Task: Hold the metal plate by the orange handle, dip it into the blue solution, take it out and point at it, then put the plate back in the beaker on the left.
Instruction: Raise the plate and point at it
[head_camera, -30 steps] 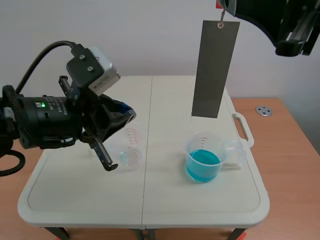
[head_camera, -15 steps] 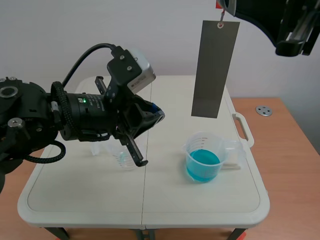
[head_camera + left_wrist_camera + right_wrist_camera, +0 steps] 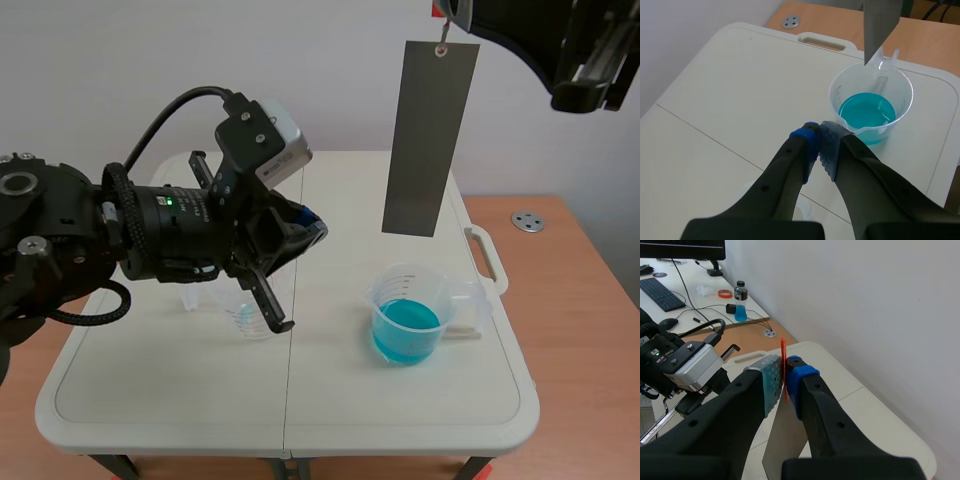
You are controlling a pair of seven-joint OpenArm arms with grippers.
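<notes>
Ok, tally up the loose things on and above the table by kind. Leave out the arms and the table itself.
Beakers: 2 (beaker of blue solution, empty clear beaker)
Metal plate: 1, hanging above the blue solution
Total: 3

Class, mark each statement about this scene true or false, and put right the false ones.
1. The metal plate hangs above the beaker of blue liquid, clear of the liquid. True.
2. The right claw is open. False: it is shut on the orange handle.
3. The empty beaker stands on the white table. True.
4. The left claw grips the empty beaker. False: it is shut on nothing.
</notes>
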